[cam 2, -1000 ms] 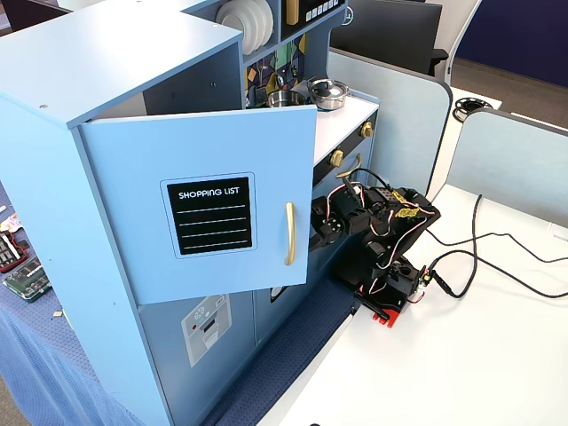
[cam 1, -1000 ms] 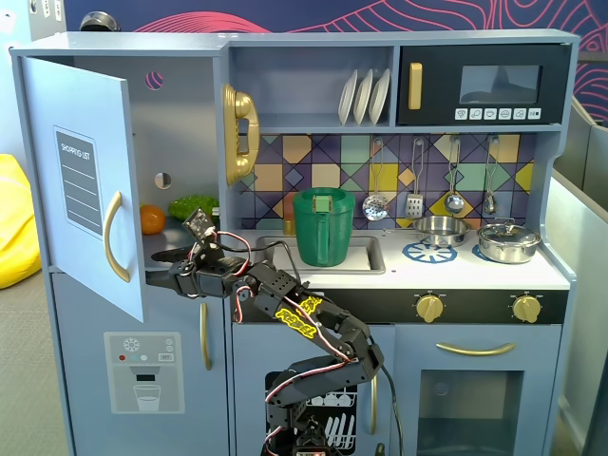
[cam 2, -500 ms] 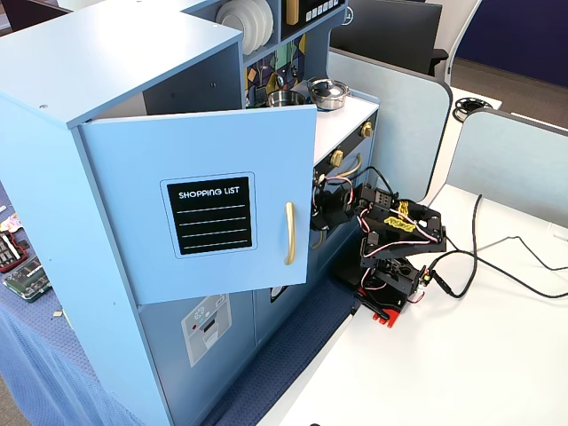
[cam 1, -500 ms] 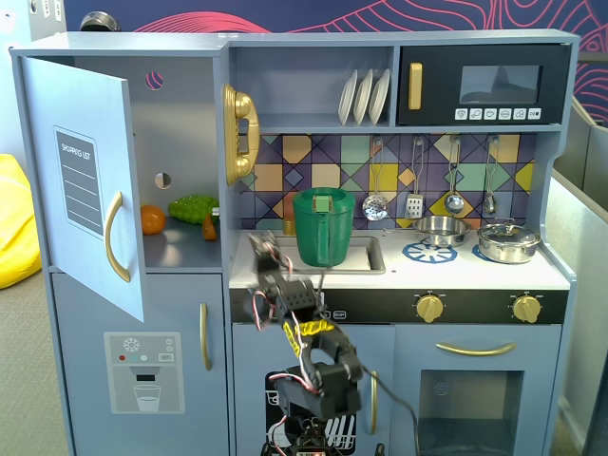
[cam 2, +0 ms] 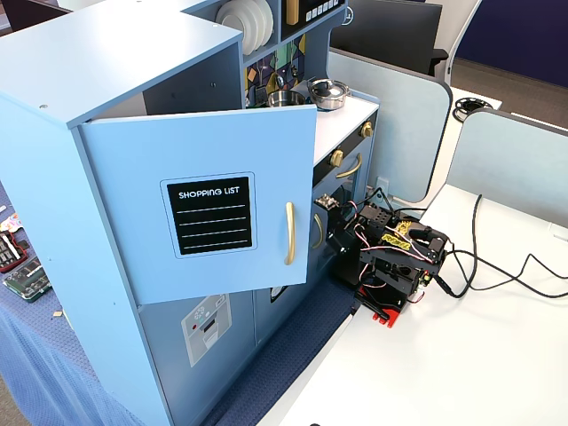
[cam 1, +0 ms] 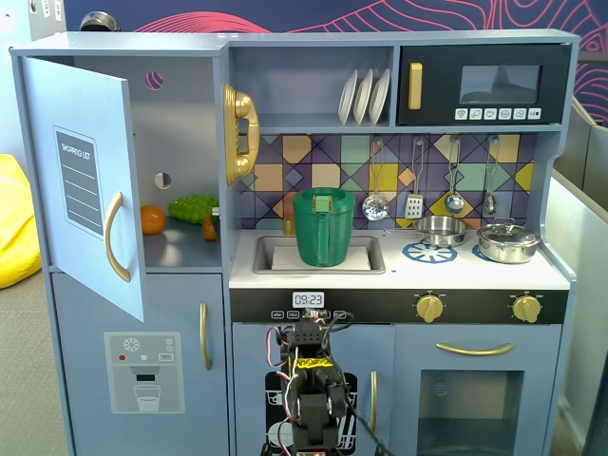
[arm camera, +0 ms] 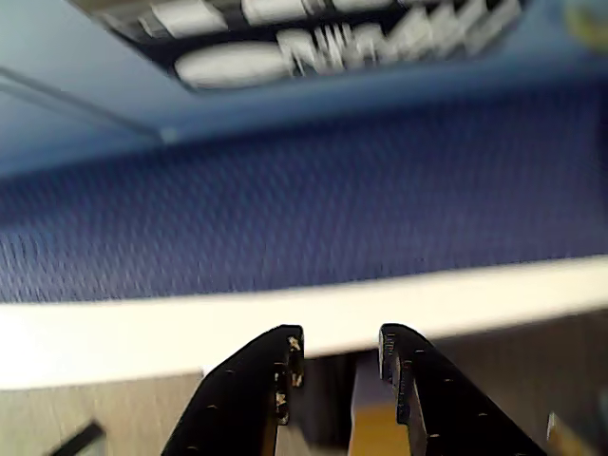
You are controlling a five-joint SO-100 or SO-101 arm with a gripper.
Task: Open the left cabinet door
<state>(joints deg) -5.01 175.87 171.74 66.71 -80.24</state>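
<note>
The left cabinet door (cam 1: 85,180) is blue-grey with a black "SHOPPING LIST" panel and a curved gold handle (cam 1: 116,249). It stands swung wide open, also seen in the other fixed view (cam 2: 204,213). The arm (cam 1: 309,389) sits folded low in front of the kitchen's middle, well right of the door and apart from it (cam 2: 390,253). In the wrist view my gripper (arm camera: 342,347) has its black jaws a little apart with nothing between them, over the white table edge and blue mat.
Inside the open cabinet lie an orange (cam 1: 153,218) and green toy food (cam 1: 193,207). Below is the door with the water-dispenser graphic (cam 1: 142,370). A green pitcher (cam 1: 324,226) stands in the sink. Cables (cam 2: 497,275) trail over the white table.
</note>
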